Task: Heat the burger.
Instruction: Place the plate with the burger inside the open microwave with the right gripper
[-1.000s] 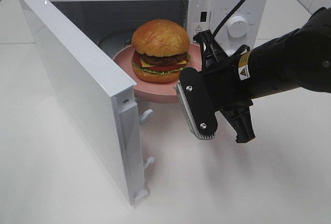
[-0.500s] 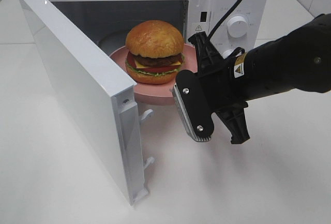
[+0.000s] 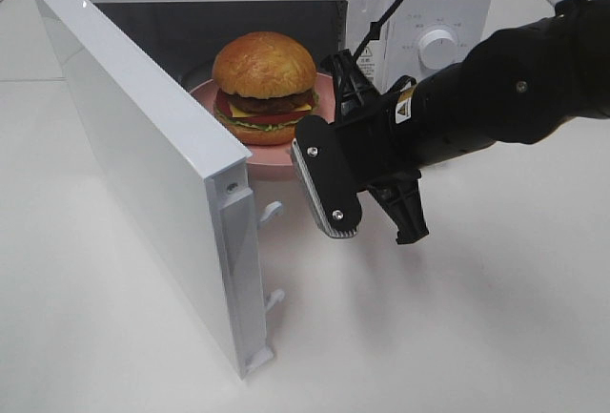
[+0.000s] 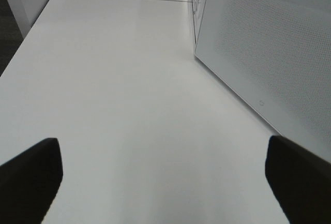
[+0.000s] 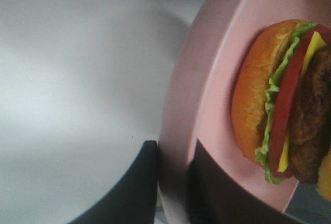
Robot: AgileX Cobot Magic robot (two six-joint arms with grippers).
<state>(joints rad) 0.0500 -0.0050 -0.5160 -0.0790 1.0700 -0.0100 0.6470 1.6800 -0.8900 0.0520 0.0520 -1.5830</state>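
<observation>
Exterior high: burger [image 3: 264, 84] on plate [image 3: 274, 157], microwave [image 3: 448, 12] mouth.

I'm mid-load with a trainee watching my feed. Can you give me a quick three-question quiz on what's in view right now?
1. Fill in: the microwave door stands ____.
2. True or false: the burger sits on the pink plate.
3. The right tool is shut on: A) the burger B) the plate's rim C) the door

Key: 1 open; 2 true; 3 B.
</observation>
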